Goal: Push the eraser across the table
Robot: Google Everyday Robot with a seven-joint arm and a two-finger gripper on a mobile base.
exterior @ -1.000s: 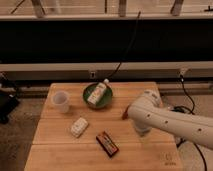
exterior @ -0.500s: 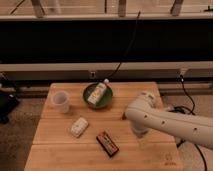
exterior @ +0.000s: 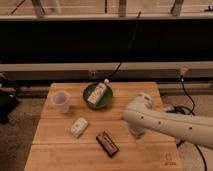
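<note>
The eraser [exterior: 107, 143] is a small dark block with reddish markings. It lies flat near the front middle of the light wooden table [exterior: 60, 150]. My white arm [exterior: 165, 122] reaches in from the right and bends down over the table's right half. The gripper [exterior: 136, 134] is at the arm's lower end, a short way right of the eraser and apart from it.
A clear cup [exterior: 60, 101] stands at the back left. A green bowl [exterior: 106, 101] holding a white bottle [exterior: 96, 93] sits at the back middle. A small white block [exterior: 78, 126] lies left of the eraser. A dark cable [exterior: 127, 47] hangs behind the table.
My arm has swung left and lower over the table, closer to the eraser, and now covers the slim reddish object seen earlier. The eraser has not moved.
</note>
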